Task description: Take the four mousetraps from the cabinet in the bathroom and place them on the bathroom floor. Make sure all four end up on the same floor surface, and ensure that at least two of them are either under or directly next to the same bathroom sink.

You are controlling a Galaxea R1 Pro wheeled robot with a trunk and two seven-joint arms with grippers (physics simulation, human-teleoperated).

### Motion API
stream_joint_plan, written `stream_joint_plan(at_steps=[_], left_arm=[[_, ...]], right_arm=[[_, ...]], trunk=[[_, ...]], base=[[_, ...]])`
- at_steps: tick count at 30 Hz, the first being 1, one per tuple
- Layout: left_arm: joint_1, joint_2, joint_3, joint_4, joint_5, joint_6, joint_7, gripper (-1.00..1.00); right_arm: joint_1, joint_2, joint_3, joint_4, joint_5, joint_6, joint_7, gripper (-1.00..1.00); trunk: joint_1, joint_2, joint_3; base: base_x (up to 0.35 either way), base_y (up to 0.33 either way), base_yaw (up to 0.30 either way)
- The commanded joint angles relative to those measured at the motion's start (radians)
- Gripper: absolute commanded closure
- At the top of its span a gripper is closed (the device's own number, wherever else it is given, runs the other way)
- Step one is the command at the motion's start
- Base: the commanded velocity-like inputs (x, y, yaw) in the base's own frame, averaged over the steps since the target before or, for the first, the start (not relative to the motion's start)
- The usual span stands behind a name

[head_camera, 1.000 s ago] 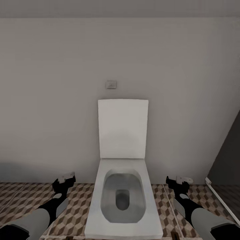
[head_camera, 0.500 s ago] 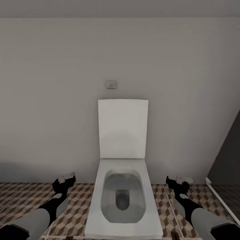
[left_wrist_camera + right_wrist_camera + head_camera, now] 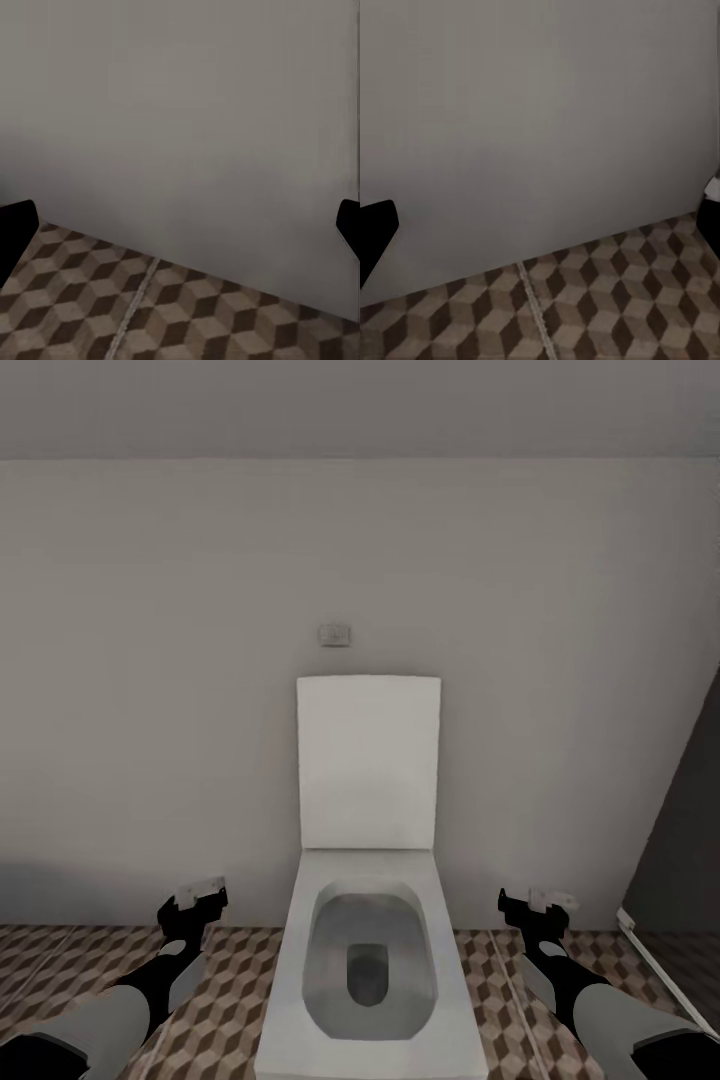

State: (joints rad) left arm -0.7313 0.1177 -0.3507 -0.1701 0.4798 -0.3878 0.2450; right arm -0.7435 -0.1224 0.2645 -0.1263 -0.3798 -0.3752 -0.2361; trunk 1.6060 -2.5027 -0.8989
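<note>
You face a white toilet [image 3: 370, 920] on the bathroom floor [image 3: 220, 1010], left tool [image 3: 196, 901] and right tool [image 3: 535, 905] both spread open, empty, parked low for travel.

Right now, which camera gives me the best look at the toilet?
The head view: the toilet sits centred against the wall, lid up, bowl open, between the left gripper and right gripper. Both wrist views give bare wall and patterned bathroom floor, with nothing of it I can identify.
</note>
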Motion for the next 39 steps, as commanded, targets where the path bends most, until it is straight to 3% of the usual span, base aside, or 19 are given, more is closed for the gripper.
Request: stream_joint_plan(at_steps=[1,9,39], left_arm=[[0.0,0.0,-0.009,-0.001,0.004,-0.001,0.007,-1.0],[0.0,0.0,-0.011,-0.001,0.003,0.005,0.005,-1.0],[0.0,-0.001,-0.009,-0.006,0.001,0.009,0.004,-1.0]], right_arm=[[0.0,0.0,0.009,0.0,-0.008,-0.002,-0.004,-1.0],[0.0,0.0,0.01,0.0,-0.008,-0.001,-0.003,-1.0],[0.0,0.0,0.009,0.0,-0.008,-0.001,-0.003,-1.0]], trunk=[[-0.001,0.0,0.003],[-0.004,0.002,0.034],[-0.004,0.002,0.034]], base=[[0.0,0.0,0.0],[0.0,0.0,0.0],[-0.001,0.0,0.0]])
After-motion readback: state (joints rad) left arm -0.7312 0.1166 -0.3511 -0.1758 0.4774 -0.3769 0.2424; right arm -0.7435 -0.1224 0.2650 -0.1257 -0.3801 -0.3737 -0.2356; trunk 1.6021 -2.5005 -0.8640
